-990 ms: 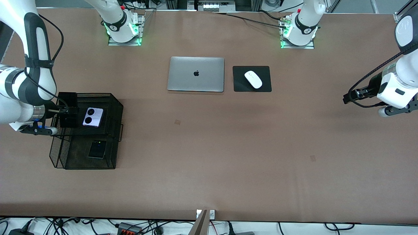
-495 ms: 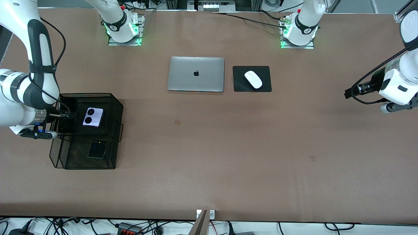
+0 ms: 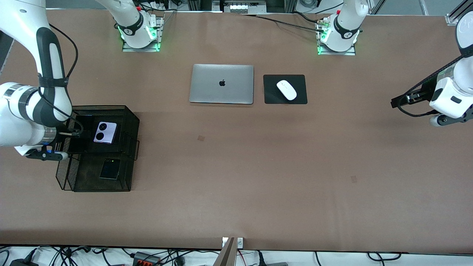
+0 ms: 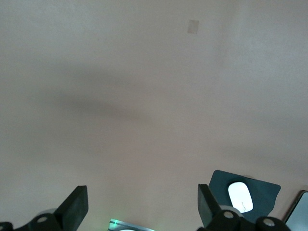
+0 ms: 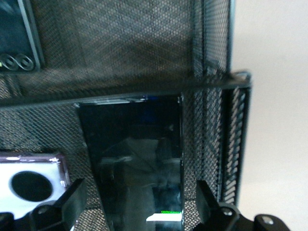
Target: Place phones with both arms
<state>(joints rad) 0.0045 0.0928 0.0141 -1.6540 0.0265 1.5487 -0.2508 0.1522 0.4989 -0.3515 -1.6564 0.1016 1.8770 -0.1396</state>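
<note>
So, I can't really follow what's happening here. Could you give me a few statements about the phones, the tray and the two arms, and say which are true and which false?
1. The pale-lilac flip phone lies in the upper tier of the black mesh tray. True.
2. The right gripper grips the black slab phone. False: its fingers are apart and the phone lies in the tray under it.
3. The small black flip phone lies in the tray's lower tier. True.
4. The left gripper holds a phone. False: it is open and empty over bare table.
5. The white mouse sits on the silver laptop. False: it is on a black pad beside it.
</note>
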